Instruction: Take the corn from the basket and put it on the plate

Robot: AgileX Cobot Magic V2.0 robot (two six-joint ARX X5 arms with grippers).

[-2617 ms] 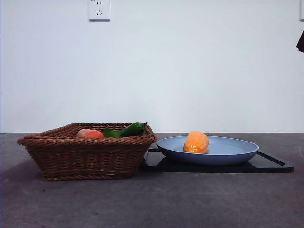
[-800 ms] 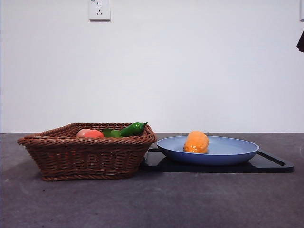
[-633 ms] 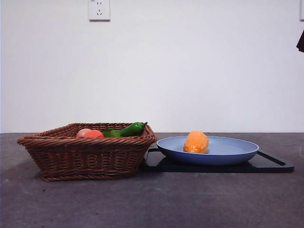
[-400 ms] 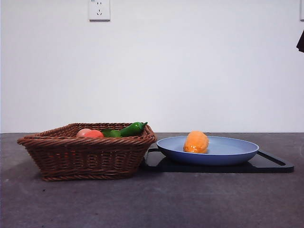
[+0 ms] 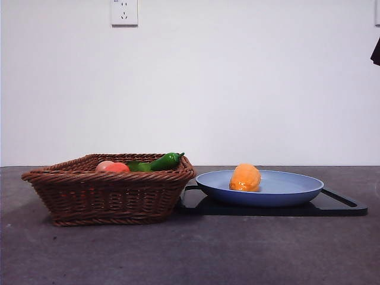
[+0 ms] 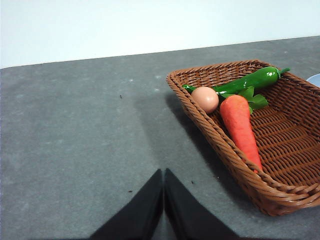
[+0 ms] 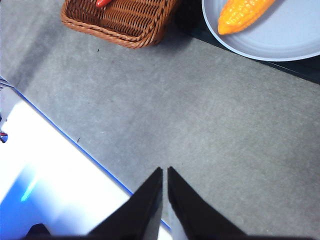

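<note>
We see the corn (image 5: 245, 177), a stubby orange-yellow cob with a bumpy kernel surface, lying on its side inside the plate (image 5: 297, 193), toward the plate's left part, just right of the front view's centre. The plate is round, shallow and light blue with a raised rim. In the right wrist view the corn (image 7: 245, 13) appears at the upper right, lying aslant on the plate (image 7: 290, 40). The basket (image 5: 107, 196), brown woven wicker with flaring sides and a braided rim, sits at the lower left of the front view, just beside the plate. In the left wrist view the basket (image 6: 280, 150) fills the right side.
</note>
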